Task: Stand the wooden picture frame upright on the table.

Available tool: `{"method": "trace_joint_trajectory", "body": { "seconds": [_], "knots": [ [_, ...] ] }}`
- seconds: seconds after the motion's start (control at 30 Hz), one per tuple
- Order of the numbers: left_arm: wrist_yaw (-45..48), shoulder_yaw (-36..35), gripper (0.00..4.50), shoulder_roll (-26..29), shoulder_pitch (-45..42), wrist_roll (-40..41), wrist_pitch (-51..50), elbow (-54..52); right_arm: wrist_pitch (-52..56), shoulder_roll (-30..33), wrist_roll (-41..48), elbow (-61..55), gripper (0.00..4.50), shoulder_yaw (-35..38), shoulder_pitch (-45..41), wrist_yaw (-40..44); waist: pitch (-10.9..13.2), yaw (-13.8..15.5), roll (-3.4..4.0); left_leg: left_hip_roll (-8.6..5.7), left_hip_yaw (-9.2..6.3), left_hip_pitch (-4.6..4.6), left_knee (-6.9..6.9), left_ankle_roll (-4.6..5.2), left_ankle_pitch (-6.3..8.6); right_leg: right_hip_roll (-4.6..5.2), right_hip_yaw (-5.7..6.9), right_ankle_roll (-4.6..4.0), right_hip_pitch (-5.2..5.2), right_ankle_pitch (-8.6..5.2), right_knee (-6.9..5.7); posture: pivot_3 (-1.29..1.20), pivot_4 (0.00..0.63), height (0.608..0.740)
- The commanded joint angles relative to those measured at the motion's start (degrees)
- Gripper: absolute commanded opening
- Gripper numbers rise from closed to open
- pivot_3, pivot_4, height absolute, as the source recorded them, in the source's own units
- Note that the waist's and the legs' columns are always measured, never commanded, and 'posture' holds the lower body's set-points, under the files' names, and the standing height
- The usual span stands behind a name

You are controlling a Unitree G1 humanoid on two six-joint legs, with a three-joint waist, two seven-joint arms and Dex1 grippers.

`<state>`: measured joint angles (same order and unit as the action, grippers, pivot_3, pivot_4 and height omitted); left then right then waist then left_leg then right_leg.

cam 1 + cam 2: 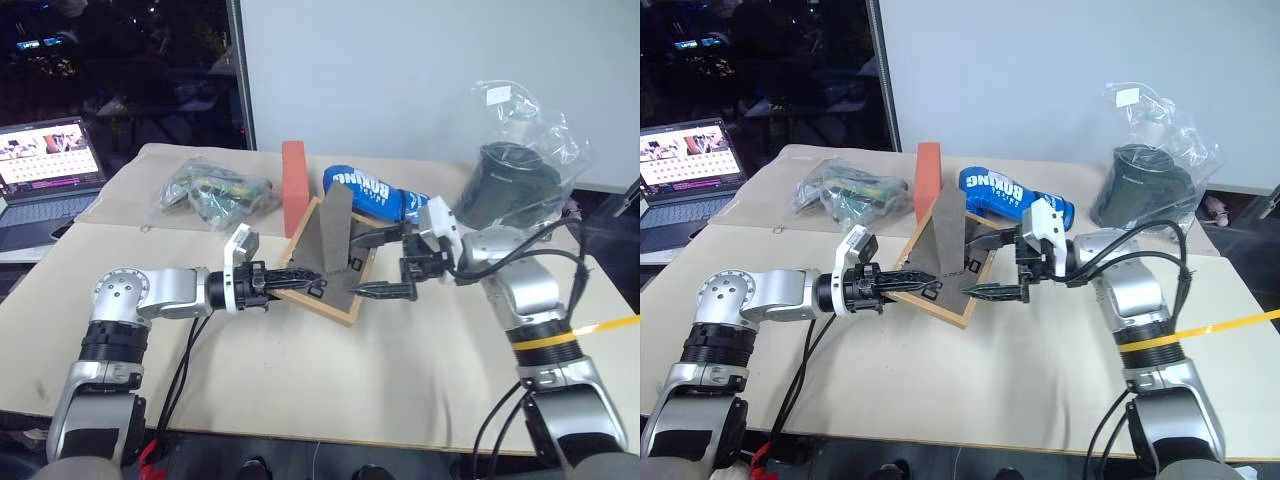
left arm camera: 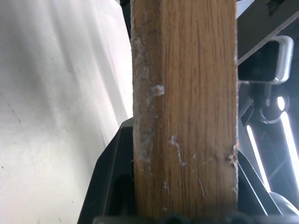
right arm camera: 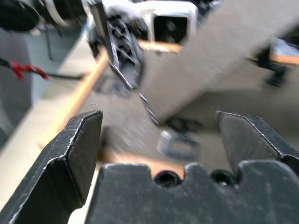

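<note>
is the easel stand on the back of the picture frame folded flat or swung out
Swung out. The grey easel stand rises away from the wooden picture frame, whose backboard faces up.

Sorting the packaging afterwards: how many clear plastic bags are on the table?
2. One bag of greenish items lies at the far left, beside the red brick; the other bag, around a dark container, sits at the far right. Others may be hidden.
</note>
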<state>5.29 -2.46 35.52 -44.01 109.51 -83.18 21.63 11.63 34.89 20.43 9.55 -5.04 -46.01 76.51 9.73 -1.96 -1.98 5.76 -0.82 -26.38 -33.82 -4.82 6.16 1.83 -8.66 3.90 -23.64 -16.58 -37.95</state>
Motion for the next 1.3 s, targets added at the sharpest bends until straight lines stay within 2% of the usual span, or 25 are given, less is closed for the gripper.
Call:
{"method": "trace_joint_trajectory", "body": {
  "seconds": [0.03, 0.1, 0.17, 0.4, 0.7, 0.9, 0.93, 0.97, 1.2, 1.3],
  "knots": [
    [5.75, -2.88, 1.17, 0.86, -3.7, 3.49, -2.93, 3.03, -7.32, 4.4, -4.08, 0.73, 4.48, 4.63, 3.89, -4.13, 0.0, 0.09, 0.0, 0.0, -0.01, 0.0, 0.01, 0.0, 0.0, -0.01, 0.0, 0.0, -0.01, 0.0, -0.01, 0.0, 0.15, 0.74],
    [6.98, -2.07, 1.17, 1.49, -4.29, 3.49, -4.71, 4.74, -17.9, 3.54, -7.66, 3.82, 4.48, 7.04, 3.77, -10.55, 0.0, 0.18, 0.0, 0.0, -0.01, 0.0, 0.0, 0.0, 0.0, 0.0, 0.01, 0.01, 0.0, 0.0, -0.01, 0.0, 0.15, 0.74],
    [7.66, -1.13, 1.17, 1.96, -4.66, 3.49, -5.6, 5.55, -22.72, 2.99, -8.99, 5.39, 4.48, 7.8, 3.88, -12.97, 0.01, 0.02, 0.0, 0.0, 0.0, -0.01, -0.02, 0.0, 0.0, 0.0, 0.0, 0.03, -0.08, -0.01, -0.01, 0.0, 0.15, 0.74],
    [9.03, 0.37, 1.17, 2.42, -6.21, 3.49, -6.71, 8.53, -47.36, 1.55, -24.04, 10.0, 4.48, 5.71, 6.05, -28.47, 0.0, -0.63, 0.0, 0.0, -0.02, -0.01, 0.04, -0.04, -0.05, -0.01, -0.01, 0.0, -0.09, 0.0, -0.07, 0.0, 0.15, 0.74],
    [8.19, 0.28, 1.17, 1.82, -6.65, 3.49, -6.01, 7.47, -60.28, -1.19, -42.28, 8.84, 4.48, 5.1, 6.91, -51.36, 0.0, -0.49, 0.0, -0.01, -0.05, -0.01, 0.03, -0.05, -0.08, -0.01, -0.01, -0.03, -0.08, 0.02, -0.1, 0.0, 0.15, 0.74],
    [7.38, 0.79, 1.17, 1.91, -5.71, 3.49, -5.68, 6.18, -62.67, -1.24, -53.56, 3.3, 4.48, 4.74, 10.35, -62.96, 0.0, -0.39, 0.0, -0.02, -0.06, -0.01, 0.02, -0.05, -0.08, -0.01, 0.0, -0.03, -0.06, 0.02, -0.11, 0.0, 0.15, 0.74],
    [7.27, 0.75, 1.17, 1.85, -5.39, 3.49, -5.52, 5.79, -62.77, -1.36, -55.22, 2.12, 3.98, 4.93, 11.4, -65.03, 0.0, -0.38, 0.0, -0.02, -0.06, -0.01, 0.01, -0.05, -0.09, -0.01, 0.0, -0.03, -0.06, 0.02, -0.11, 0.0, 0.15, 0.74],
    [7.07, 0.72, 1.17, 1.74, -5.11, 3.49, -5.32, 5.6, -62.56, -1.35, -56.42, 1.4, 3.82, 4.87, 12.16, -66.5, 0.0, -0.34, 0.0, -0.02, -0.06, -0.01, 0.01, -0.05, -0.09, 0.0, 0.0, -0.03, -0.05, 0.02, -0.11, 0.0, 0.15, 0.74],
    [6.27, 1.45, 1.17, 1.4, -3.45, 3.49, -4.5, 2.84, -60.61, -1.54, -58.7, -0.01, 1.46, 2.63, 13.14, -69.89, 0.0, -0.51, 0.0, -0.02, -0.07, 0.04, -0.01, -0.02, -0.15, 0.0, 0.0, -0.06, 0.0, 0.04, -0.16, 0.0, 0.15, 0.74],
    [6.15, 1.57, 1.17, 1.71, -3.05, 3.49, -4.26, 1.87, -59.97, -1.81, -58.27, -0.33, 1.38, 2.09, 13.06, -69.99, 0.0, -0.49, 0.0, -0.02, -0.07, 0.07, -0.02, -0.01, -0.15, 0.0, 0.0, -0.06, 0.05, 0.04, -0.15, 0.0, 0.15, 0.74]
  ]
}}
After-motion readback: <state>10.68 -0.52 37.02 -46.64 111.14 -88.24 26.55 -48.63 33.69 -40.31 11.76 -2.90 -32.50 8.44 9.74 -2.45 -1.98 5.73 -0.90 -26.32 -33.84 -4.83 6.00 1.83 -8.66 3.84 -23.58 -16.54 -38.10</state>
